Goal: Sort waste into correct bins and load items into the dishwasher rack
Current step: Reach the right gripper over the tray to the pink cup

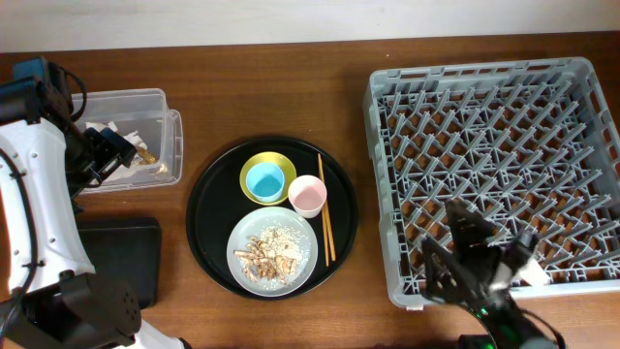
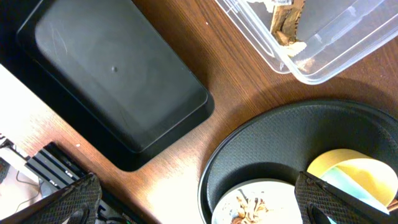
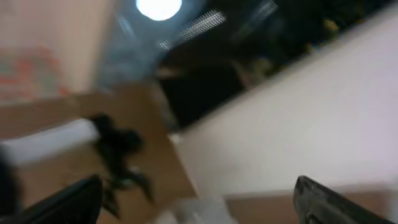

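Note:
A round black tray carries a pale grey plate with food scraps, a yellow bowl with a light blue cup in it, a pink cup and chopsticks. The clear box at the left holds crumpled napkins. My left gripper hovers over the table near that box, open and empty. In the left wrist view it looks down on the black rectangular tray, the box and the plate. My right gripper is open and empty above the front edge of the dishwasher rack.
The black rectangular tray lies at the front left, beside my left arm's base. The right wrist view is blurred and shows only open fingers against a pale surface and the room. Bare wooden table lies between the round tray and the rack.

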